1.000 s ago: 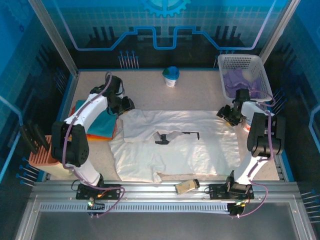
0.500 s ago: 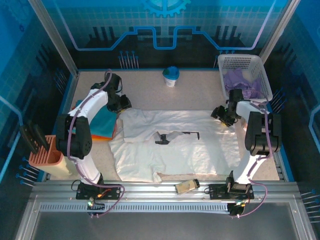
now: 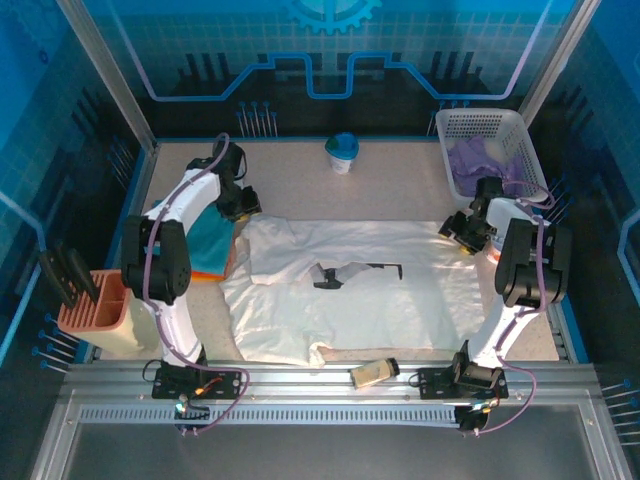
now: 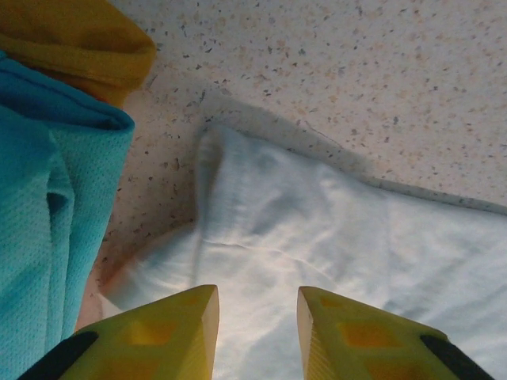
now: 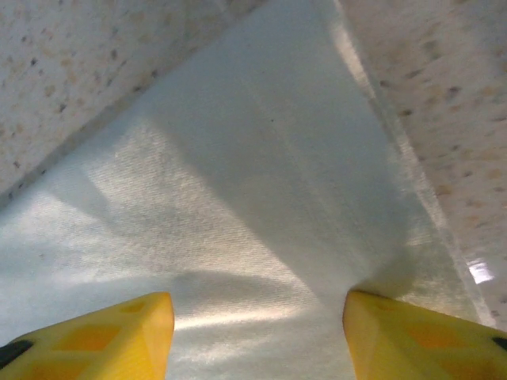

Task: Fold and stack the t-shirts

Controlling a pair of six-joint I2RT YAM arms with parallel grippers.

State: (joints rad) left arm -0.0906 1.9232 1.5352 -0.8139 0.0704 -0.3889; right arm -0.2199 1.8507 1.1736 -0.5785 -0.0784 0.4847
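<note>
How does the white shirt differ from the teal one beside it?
The white t-shirt lies spread open across the middle of the table; the teal t-shirt is folded at the left. The white one rests directly on the table, the teal one atop an orange t-shirt. Both are plain soft cloth.

A blue-lidded cup stands left of the basket.

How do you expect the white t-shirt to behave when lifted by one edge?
The white t-shirt probably hangs floppy, since it lies flat with soft wrinkles. It looks thin, so it is likely light, and may bunch if pushed.
</note>
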